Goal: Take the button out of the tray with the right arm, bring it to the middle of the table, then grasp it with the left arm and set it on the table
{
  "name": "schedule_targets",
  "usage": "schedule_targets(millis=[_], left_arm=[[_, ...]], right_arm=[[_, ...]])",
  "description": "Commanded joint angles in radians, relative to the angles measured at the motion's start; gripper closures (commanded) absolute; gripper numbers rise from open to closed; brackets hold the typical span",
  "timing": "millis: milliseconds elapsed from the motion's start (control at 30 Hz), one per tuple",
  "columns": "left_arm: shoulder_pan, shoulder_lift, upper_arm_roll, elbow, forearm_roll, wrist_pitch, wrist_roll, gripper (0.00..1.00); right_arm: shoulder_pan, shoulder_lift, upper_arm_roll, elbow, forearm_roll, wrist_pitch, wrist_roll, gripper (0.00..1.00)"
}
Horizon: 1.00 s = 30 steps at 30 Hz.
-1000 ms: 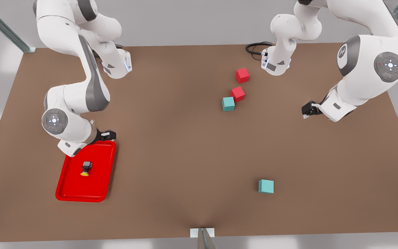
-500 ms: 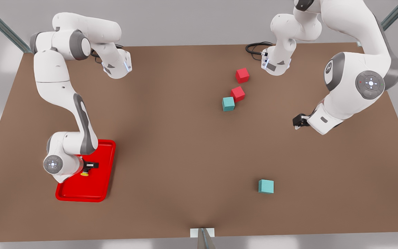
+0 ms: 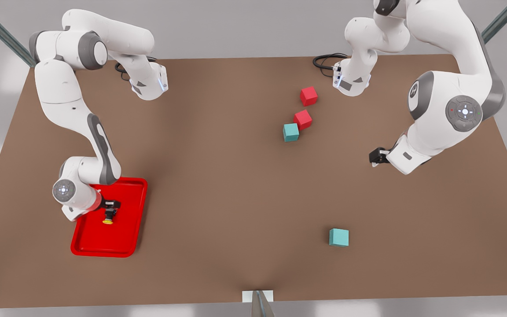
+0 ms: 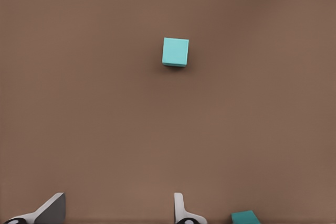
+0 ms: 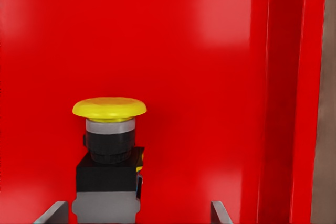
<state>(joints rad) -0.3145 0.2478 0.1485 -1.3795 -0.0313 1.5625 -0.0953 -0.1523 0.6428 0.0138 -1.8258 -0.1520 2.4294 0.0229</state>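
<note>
Item 1. Button (image 3: 108, 216): tiny push-button with a dark grey boxy body and a round yellow cap. It lies on its side on the floor of the tray, cap toward the front view's bottom edge. In the right wrist view the button (image 5: 109, 156) sits between the two fingertips, closer to one of them.

Item 2. Tray (image 3: 123, 240): bright red, shallow, rectangular, with rounded corners and a raised rim. It rests on the table toward the front view's left.

Item 3. Right gripper (image 3: 112, 205): black, two-fingered, on the white jointed arm at the front view's left. It is lowered into the tray directly at the button's body. Its fingers are spread to either side of the button, with a gap showing on one side; nothing is clamped.

Item 4. Left gripper (image 3: 375, 157): black, two-fingered, on the white arm at the front view's right. It hangs over bare table, waiting, well apart from the tray. Its fingers (image 4: 51, 209) stand apart and hold nothing.

Item 5. Table (image 3: 218, 176): large, flat, plain brown top.

Item 6. Bystanders: two red cubes (image 3: 308, 96) and two teal cubes (image 3: 339, 237), all well apart from the tray.

Progress, as judged: early. The approach to the button looks complete; closing on it, lifting it out, carrying it to the table's middle, the handover and the set-down all remain.
</note>
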Motion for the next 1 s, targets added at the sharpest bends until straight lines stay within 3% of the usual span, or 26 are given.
schedule_targets(millis=[0,333,400,433,467,667,767,967], left_arm=[[0.000,-0.001,0.000,0.000,0.001,0.001,-0.008,0.00],[-0.001,-0.001,0.000,-0.001,-0.001,-0.005,-0.008,0.00],[-0.001,-0.001,0.000,-0.001,-0.001,-0.007,-0.008,0.00],[-0.001,-0.001,0.000,-0.001,0.001,-0.009,-0.008,0.00],[-0.001,-0.001,0.000,-0.001,0.001,-0.009,-0.008,0.00],[-0.009,-0.002,0.000,-0.001,-0.001,-0.016,-0.008,0.00],[-0.009,-0.002,0.000,-0.001,0.001,-0.016,-0.008,0.00],[-0.017,-0.001,0.000,-0.001,-0.001,-0.016,-0.009,0.00]], right_arm=[[0.003,0.011,0.000,0.008,0.005,0.105,0.061,0.00],[0.014,0.058,0.000,0.016,-0.001,0.105,0.078,0.00],[0.016,0.057,0.000,0.019,-0.003,0.097,0.057,0.24],[0.016,0.054,0.002,0.019,-0.003,0.094,0.054,0.44],[0.016,0.052,0.002,0.019,-0.003,0.094,0.039,0.48],[0.014,0.047,0.023,0.094,0.005,-0.047,0.042,0.42],[0.014,0.047,0.023,0.095,-0.001,-0.047,0.017,0.52],[0.019,0.047,0.023,0.095,-0.004,-0.052,-0.034,0.55]])
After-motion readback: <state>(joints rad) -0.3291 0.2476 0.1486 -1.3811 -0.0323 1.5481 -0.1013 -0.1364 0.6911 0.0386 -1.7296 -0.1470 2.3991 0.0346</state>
